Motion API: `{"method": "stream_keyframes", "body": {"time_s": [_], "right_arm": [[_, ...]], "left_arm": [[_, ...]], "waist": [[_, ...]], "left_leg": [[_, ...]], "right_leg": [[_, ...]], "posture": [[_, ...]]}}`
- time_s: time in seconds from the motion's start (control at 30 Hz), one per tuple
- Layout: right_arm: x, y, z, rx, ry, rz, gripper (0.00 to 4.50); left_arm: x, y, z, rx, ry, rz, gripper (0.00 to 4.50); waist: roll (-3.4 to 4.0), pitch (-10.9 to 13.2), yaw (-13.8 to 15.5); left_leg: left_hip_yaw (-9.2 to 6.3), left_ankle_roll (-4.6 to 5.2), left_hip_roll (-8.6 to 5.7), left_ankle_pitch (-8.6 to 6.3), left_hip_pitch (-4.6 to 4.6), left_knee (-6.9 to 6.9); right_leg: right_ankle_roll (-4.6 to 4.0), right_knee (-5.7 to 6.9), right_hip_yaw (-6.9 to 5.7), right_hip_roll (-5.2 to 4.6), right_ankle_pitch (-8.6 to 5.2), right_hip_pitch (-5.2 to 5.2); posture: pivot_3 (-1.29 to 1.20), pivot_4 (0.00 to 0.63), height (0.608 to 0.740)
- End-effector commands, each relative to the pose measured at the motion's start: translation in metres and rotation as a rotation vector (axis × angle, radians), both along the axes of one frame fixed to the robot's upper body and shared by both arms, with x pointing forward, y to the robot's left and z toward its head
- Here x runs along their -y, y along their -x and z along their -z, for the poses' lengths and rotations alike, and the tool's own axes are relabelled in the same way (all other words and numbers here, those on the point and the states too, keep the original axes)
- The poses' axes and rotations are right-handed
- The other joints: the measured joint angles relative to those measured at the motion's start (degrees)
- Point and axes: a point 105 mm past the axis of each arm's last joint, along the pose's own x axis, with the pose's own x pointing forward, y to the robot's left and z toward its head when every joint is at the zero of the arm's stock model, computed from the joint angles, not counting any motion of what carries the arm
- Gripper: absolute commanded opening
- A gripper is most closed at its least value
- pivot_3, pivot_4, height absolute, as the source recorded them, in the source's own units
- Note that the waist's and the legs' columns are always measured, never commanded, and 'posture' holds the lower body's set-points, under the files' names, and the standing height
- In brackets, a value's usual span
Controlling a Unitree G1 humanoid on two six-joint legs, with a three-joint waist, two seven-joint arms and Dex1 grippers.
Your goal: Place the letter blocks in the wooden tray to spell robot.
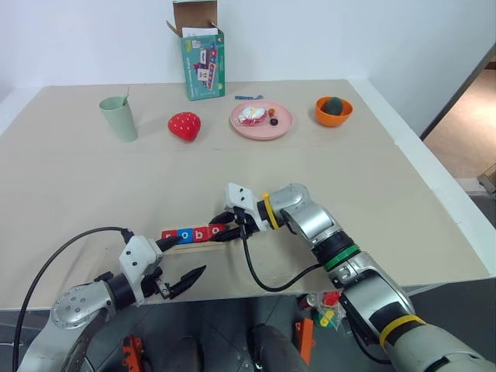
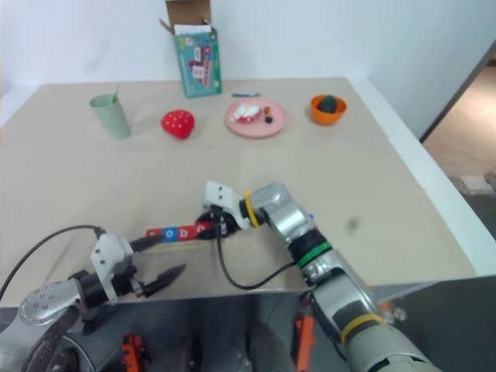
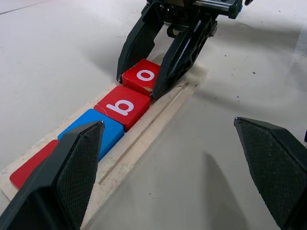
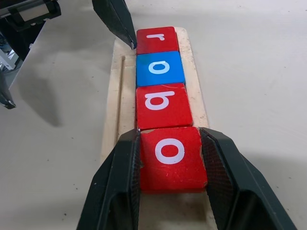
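I see the wooden tray [image 1: 203, 242] lying flat near the front edge of the table [image 1: 372, 178], its long axis running left to right across my view, slightly tilted up toward the right. Four letter blocks [image 4: 159, 72] sit in a line along it: red r, blue o, red b, red o, edges touching. My right gripper [image 4: 171, 160] reaches in from the tray's right end, fingers closed on the last red o [image 4: 171, 157], one on each side. My left gripper [image 1: 178, 263] hangs spread wide at the tray's left end, one fingertip close beside the r, holding nothing. The tabletop between the tray and the far row of objects is open.
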Motion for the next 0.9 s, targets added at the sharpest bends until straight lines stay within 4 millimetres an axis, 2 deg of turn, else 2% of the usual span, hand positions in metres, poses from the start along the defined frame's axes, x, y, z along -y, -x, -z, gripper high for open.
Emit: {"method": "stream_keyframes", "body": {"time_s": [0.03,0.9], "right_arm": [[-0.0036,-0.0024,-0.0103,0.029,-0.024,-0.007,1.25],[-0.0039,0.0027,-0.001,-0.029,-0.014,-0.002,1.25]], "left_arm": [[0.0041,0.0008,-0.0079,0.041,0.0,0.019,4.5],[0.0049,0.0027,-0.0042,0.036,-0.019,0.023,4.5]], "waist": [[0.0,0.0,0.0],[0.0,0.0,0.0]], "left_leg": [[0.0,0.0,0.0,0.0,0.0,0.0],[0.0,0.0,0.0,0.0,0.01,0.0]], "right_leg": [[0.0,0.0,0.0,0.0,0.0,0.0],[0.0,0.0,0.0,0.0,0.0,0.0]], "posture": [[0.0,0.15,0.74],[0.0,0.15,0.74]]}}
